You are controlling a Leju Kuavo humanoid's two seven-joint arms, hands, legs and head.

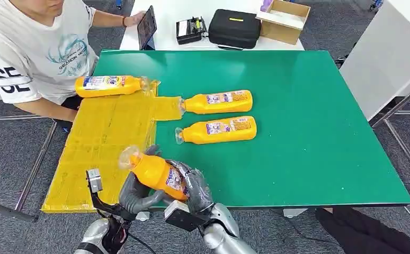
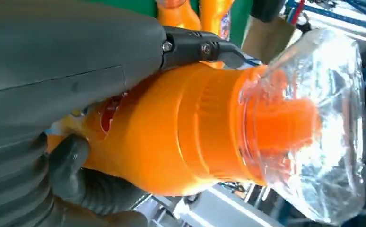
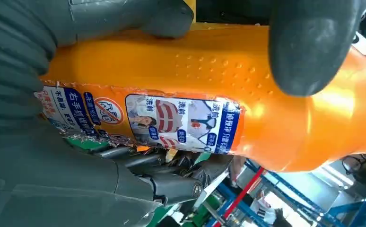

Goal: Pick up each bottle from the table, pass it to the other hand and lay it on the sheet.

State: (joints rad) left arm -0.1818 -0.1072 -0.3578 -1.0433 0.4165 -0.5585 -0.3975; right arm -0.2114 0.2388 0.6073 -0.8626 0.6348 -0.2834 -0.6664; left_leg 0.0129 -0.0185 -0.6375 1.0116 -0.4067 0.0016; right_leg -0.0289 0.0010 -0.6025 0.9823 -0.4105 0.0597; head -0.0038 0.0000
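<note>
An orange bottle (image 1: 156, 172) with a clear cap hangs above the front edge of the green table (image 1: 309, 132), near the yellow sheet (image 1: 99, 143). My left hand (image 1: 135, 194) grips it from below near the neck, and my right hand (image 1: 196, 185) wraps its labelled base. In the left wrist view, the left hand (image 2: 53, 94) closes around the bottle (image 2: 181, 132). The right wrist view has my right hand (image 3: 25, 52) around the bottle's body (image 3: 209, 66). Two more bottles (image 1: 217, 102) (image 1: 217, 130) lie on the green table. Another bottle (image 1: 107, 84) lies at the sheet's far end.
A person in a white T-shirt (image 1: 33, 47) sits at the far left beside the sheet, holding a tablet (image 1: 146, 26). A black case (image 1: 234, 27) and a cardboard box (image 1: 283, 20) stand on the white table behind. A white panel (image 1: 388, 58) stands at the right.
</note>
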